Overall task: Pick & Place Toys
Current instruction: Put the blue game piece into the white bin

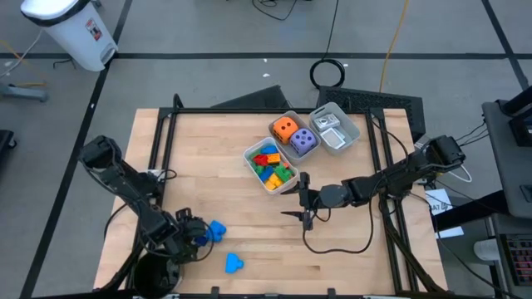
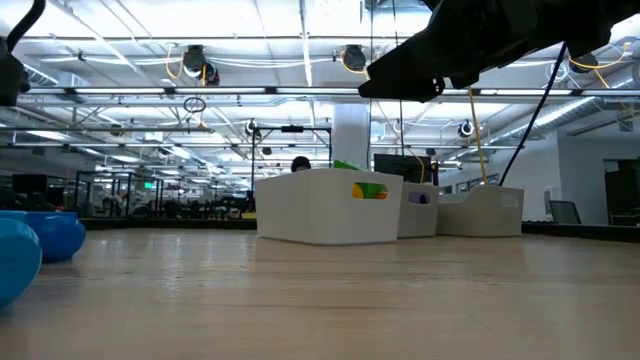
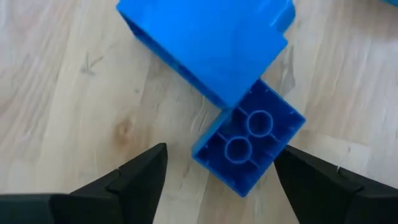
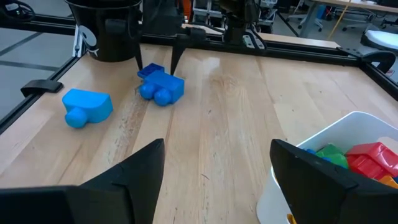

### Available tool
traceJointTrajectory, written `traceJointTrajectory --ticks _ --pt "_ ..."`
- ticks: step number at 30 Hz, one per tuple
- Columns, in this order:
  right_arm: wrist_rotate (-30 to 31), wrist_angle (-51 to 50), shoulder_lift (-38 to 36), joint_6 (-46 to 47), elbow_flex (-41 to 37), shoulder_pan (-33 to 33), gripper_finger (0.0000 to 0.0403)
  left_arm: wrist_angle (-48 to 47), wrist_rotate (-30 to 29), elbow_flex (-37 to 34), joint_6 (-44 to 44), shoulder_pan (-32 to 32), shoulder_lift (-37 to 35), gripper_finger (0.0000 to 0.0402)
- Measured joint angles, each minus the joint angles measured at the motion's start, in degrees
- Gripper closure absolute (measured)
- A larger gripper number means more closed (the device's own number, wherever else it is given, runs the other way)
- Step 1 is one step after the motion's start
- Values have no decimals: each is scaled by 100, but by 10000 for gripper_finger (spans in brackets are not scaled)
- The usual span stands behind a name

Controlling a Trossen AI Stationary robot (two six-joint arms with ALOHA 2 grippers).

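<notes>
On the wooden desk (image 1: 233,166) we see two blue toys near the left arm's corner. The darker blue toy (image 1: 214,230) looks like a brick assembly: in the left wrist view a small blue brick (image 3: 249,140) lies with its hollow underside up, showing two round tubes inside, and it touches a larger smooth blue piece (image 3: 205,43) beside it. In the right wrist view the same toy (image 4: 160,86) has two rounded knobs on its side. Our left gripper (image 1: 196,232) hovers right over it, jaws open with one finger on either side of the small brick, not touching it. The lighter blue toy (image 1: 234,263) lies apart, closer to the desk's edge; it is a rounded lump with a knob (image 4: 87,106). Our right gripper (image 1: 302,206) hangs over the middle of the desk beside the white tray (image 1: 252,164), jaws open and empty. That tray holds a heap of red, yellow, green and blue bricks (image 1: 273,164). The next tray carries an orange die (image 1: 284,128) and a purple die (image 1: 303,142). A third, white tray (image 1: 352,126) sits just beside them; we cannot make out its contents.
</notes>
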Motion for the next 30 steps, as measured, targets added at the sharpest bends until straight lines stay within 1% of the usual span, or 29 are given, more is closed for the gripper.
traceJointTrajectory --ticks 4,8,12,14,17,20,22,24,25,27,30 --pt "-1 0 0 0 0 -2 143 392 -126 -156 50 0 0 146" --pt "-2 0 0 0 0 0 144 484 -264 -210 -3 32 0 203" --pt "-2 0 0 0 0 -2 145 898 -807 -212 50 196 2 262" --pt "-2 0 0 0 0 -2 145 1247 -1092 -214 351 316 2 289" --pt "-2 0 0 0 0 -2 145 1978 -1362 -212 1138 574 2 328" --pt "-2 0 0 2 0 -2 145 2674 -1329 -212 1814 875 2 364" --pt "-2 0 0 0 0 -2 145 2992 -1063 -208 1968 1039 1 384" --pt "-2 0 0 0 0 -2 145 3088 -735 -208 2137 1167 2 396" --pt "-2 0 0 0 0 -2 145 3130 -690 -208 2244 1201 2 397" --pt "-1 0 0 0 0 -1 145 3144 -773 -208 2388 1233 1 387" --pt "-2 -1 0 0 0 -2 145 3097 -1172 -208 2416 1260 0 350"
